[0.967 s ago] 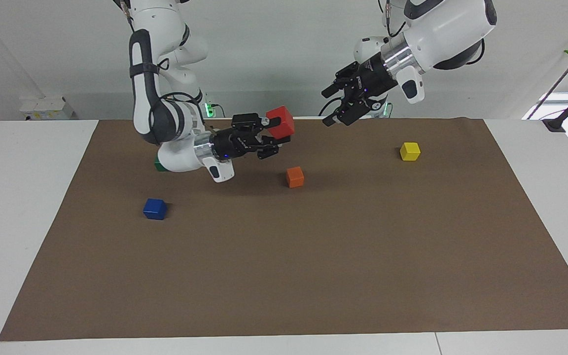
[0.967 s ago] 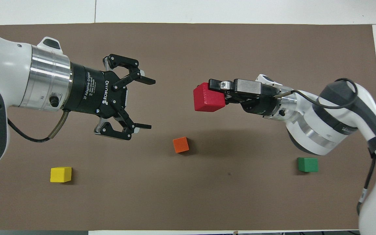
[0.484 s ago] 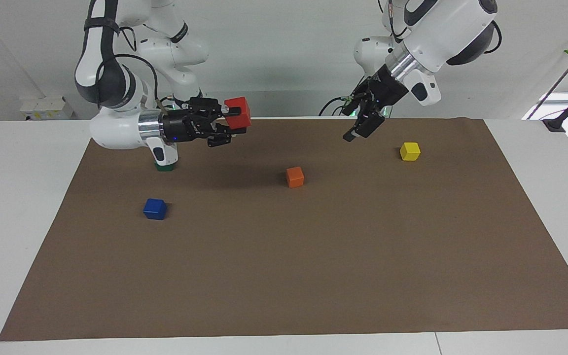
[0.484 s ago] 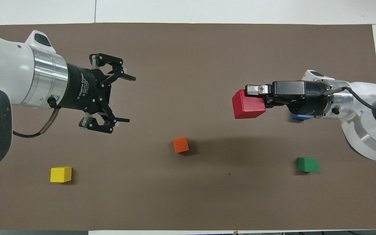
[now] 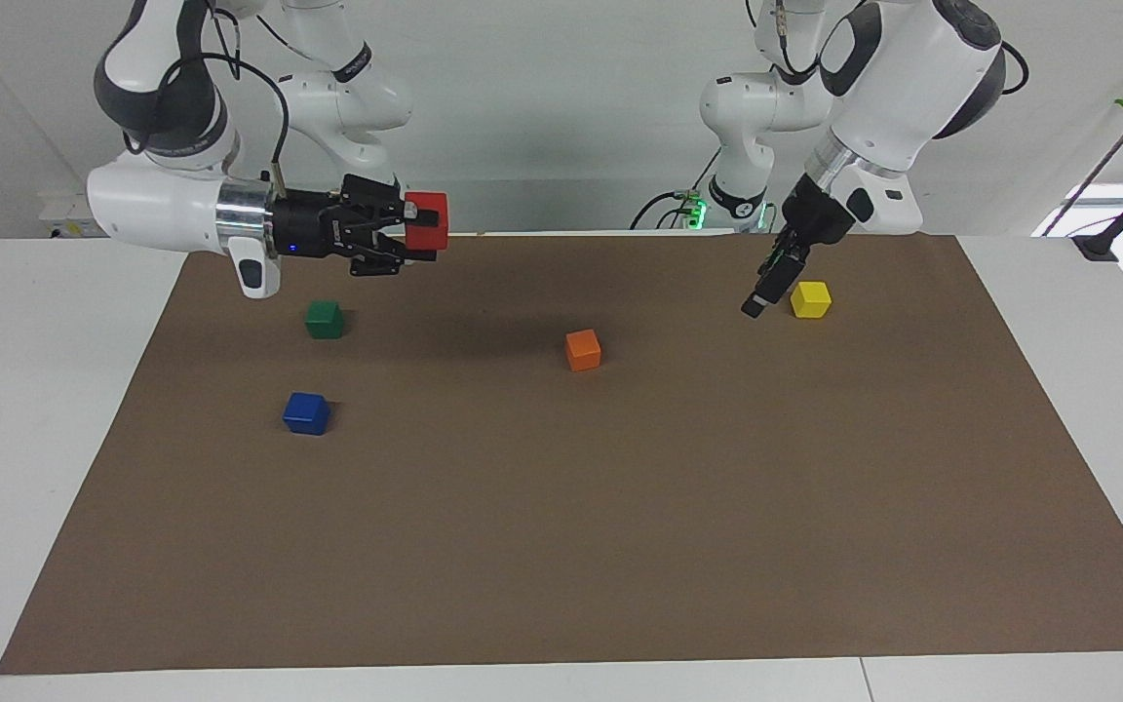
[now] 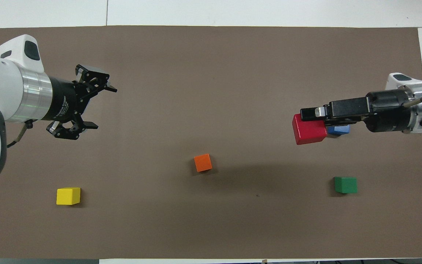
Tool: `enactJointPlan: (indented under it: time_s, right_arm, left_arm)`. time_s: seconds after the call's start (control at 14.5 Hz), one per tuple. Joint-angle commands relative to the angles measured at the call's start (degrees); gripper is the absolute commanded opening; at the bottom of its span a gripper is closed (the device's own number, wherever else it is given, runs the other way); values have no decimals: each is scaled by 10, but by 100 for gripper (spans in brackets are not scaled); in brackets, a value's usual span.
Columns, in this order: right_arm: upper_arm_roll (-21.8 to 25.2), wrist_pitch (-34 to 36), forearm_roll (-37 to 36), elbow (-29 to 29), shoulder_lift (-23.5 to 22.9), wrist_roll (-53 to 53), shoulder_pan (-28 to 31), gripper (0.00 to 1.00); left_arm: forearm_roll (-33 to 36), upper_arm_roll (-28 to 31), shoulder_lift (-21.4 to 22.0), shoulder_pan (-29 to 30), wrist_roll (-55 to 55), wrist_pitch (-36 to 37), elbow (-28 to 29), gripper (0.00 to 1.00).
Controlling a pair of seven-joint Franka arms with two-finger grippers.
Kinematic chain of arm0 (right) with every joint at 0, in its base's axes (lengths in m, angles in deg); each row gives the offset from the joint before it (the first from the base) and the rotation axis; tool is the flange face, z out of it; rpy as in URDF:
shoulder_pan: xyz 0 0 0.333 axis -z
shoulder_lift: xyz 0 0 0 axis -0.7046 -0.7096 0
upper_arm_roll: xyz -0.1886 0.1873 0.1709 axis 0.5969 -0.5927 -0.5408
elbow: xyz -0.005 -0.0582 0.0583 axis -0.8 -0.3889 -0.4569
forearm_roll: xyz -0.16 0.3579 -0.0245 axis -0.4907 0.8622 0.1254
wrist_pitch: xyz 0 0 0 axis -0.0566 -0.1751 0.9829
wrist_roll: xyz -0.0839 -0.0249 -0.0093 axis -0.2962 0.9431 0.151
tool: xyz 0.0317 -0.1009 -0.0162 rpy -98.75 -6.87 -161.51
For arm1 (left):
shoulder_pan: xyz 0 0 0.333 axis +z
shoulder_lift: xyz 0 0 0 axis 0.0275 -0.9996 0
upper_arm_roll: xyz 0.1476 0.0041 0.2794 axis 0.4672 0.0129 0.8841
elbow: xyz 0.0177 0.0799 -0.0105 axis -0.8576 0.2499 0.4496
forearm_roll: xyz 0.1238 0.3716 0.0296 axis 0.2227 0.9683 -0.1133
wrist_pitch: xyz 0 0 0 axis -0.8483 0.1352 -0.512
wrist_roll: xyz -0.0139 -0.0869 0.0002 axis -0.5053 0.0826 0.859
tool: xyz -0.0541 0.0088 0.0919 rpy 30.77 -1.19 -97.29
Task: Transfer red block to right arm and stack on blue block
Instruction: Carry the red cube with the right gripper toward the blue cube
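The red block [image 5: 426, 220] sits clamped in the right tool [image 5: 412, 234], raised above the brown mat [image 5: 561, 546] on the tabletop. Below the tool lie the green block [image 5: 324, 319] and, farther from the robots, the blue block [image 5: 306, 412]. The left tool [image 5: 762, 290] hangs released high above the mat, well away from the yellow block [image 5: 810, 299].

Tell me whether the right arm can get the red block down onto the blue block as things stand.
Probably yes: the right tool holds the red block up in the air, and the blue block sits alone on the mat with nothing on it.
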Motion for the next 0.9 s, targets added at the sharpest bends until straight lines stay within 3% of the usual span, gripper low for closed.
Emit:
enactJointPlan:
  time_s: [0.0,0.55,0.83]
  right_arm:
    - [-6,-4,-85,40,10,-37,15,0]
    - [-6,72,-378,164,18,-60,44,0]
    - [-8,81,-526,192,18,-61,38,0]
  left_arm:
    - [24,-2,40,41,120,-28,57,100]
    - [82,-1,57,118,467,-26,97,100]
    - [131,-2,56,135,532,-13,91,100]
